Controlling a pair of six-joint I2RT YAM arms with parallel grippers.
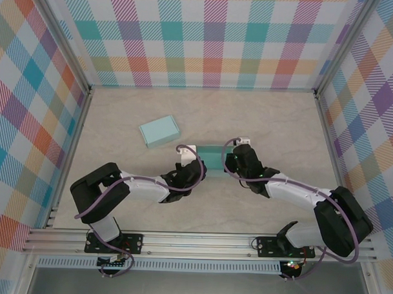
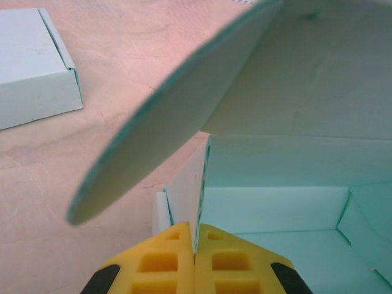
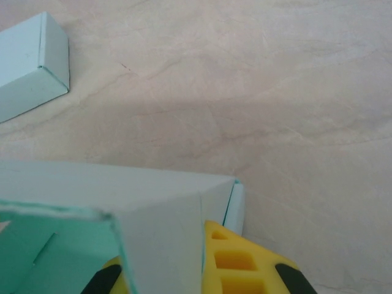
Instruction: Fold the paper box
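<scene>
The left gripper (image 2: 195, 254) and right gripper (image 3: 184, 263) each pinch a side wall of the box (image 1: 212, 155); best to hold both walls square while folding the raised lid (image 2: 171, 116) down

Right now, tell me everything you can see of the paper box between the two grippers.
The paper box is thin mint-green card and half assembled: its walls are up, its top is open, and its inside looks greener. Its rounded lid flap is raised and tilted. It sits near the middle of the table. The left gripper is pinched shut on one side wall, and the right gripper clamps the wall at the other end.
</scene>
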